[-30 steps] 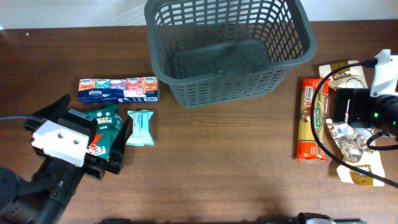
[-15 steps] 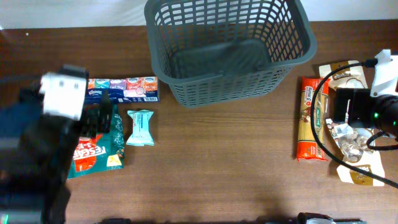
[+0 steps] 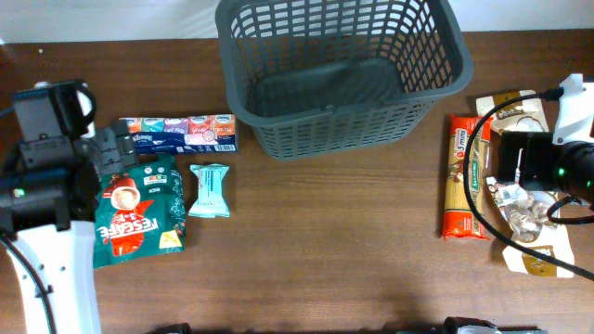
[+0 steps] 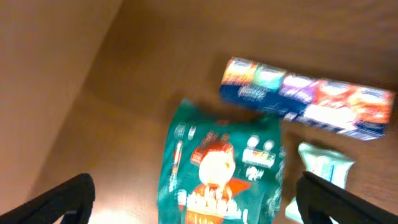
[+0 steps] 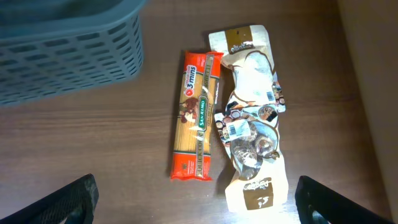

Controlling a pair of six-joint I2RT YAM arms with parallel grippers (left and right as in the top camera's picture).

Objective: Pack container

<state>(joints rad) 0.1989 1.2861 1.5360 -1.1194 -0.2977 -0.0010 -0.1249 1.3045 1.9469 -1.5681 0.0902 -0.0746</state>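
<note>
Left arm has swung back to 9 o'clock. Left gripper [image 4: 193,186] hangs wide open and empty over the now uncovered green packet [image 3: 139,215]. Right gripper [image 5: 196,186], unmoved at 3 o'clock, is wide open and empty. Basket [image 3: 334,130] at 12 o'clock holds nothing, so packing not started.

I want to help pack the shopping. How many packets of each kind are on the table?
Tissue pack: 1
Green coffee bag: 1
Small blue snack bar: 1
Spaghetti packet: 1
Cream pouches: 2, it seems, overlapping each other
Total: 6 packets, none in the basket yet.
</note>
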